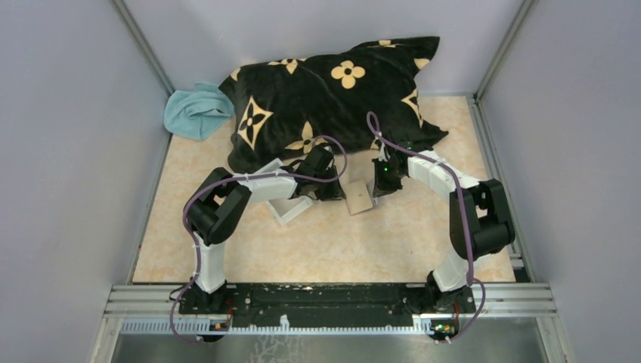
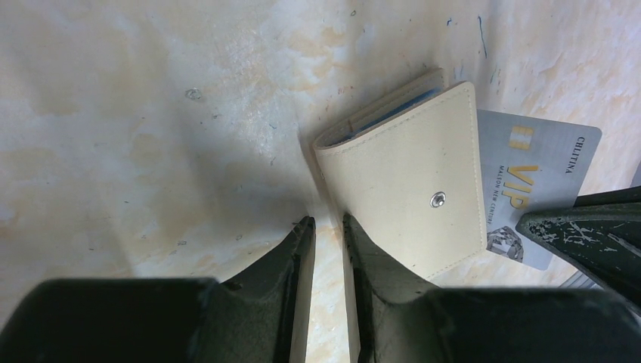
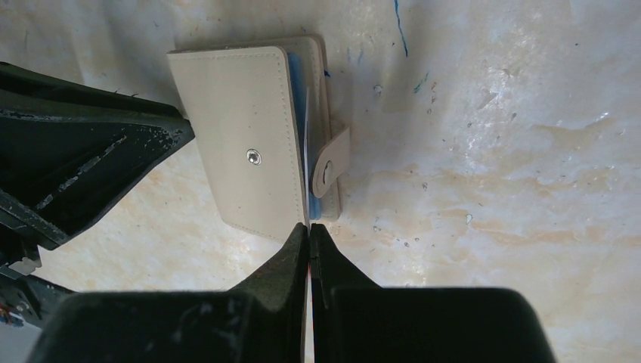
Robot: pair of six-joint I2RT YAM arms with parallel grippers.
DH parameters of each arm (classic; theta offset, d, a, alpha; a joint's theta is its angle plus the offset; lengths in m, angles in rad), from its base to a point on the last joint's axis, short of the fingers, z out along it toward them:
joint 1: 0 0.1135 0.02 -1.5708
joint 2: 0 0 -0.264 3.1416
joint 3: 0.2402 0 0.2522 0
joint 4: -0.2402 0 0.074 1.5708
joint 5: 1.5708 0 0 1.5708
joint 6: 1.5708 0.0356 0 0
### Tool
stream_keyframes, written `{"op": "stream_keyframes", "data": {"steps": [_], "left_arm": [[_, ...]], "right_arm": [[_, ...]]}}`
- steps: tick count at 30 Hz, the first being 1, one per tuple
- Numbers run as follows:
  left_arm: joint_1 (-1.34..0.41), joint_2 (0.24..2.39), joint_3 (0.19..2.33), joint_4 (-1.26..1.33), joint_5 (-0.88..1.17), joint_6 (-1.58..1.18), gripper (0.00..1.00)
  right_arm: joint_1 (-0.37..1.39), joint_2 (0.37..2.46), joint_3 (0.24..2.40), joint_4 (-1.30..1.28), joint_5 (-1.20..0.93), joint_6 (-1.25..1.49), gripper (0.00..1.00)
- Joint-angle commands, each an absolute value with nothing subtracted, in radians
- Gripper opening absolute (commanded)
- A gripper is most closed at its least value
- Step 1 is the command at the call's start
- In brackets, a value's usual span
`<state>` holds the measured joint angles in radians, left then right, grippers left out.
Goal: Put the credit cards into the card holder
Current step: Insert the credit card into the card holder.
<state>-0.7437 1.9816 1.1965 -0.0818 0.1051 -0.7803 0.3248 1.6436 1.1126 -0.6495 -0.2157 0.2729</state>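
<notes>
Card holder: tan and folded, lying on the table. The cover with the snap stud faces up and is lifted a little off the pockets. Its tab sticks out along the open side.
Grey card: marked VIP. One end is tucked under the holder's cover and the rest sticks out from the open side.
Light blue card: inside the holder, only its edge showing between the cover and the back.
Right gripper: my jaws are closed tight on the outer end of the grey card, at the holder's open side. From my right wrist the card is edge-on, a pale strip between the fingers. From my left wrist, one of my right fingers lies across the card's face.
Left gripper: my jaws are only a narrow slit apart and hold nothing; bare table shows through the gap. The tips sit low, just beside the holder's folded edge, and I cannot tell whether one touches it.
Clear tray: near the holder on its left, partly under my left arm.
Pillow: black with tan flowers, just beyond the holder.
Teal cloth: well apart from the holder, far to its left, against the pillow's end.
</notes>
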Motion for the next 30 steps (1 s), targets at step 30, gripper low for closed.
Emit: {"op": "stream_keyframes", "data": {"steps": [30], "left_arm": [[-0.733, 2.081, 1.112, -0.255, 0.018, -0.730, 0.27]], "right_arm": [[0.310, 1.616, 1.089, -0.594, -0.236, 0.275, 0.00]]}}
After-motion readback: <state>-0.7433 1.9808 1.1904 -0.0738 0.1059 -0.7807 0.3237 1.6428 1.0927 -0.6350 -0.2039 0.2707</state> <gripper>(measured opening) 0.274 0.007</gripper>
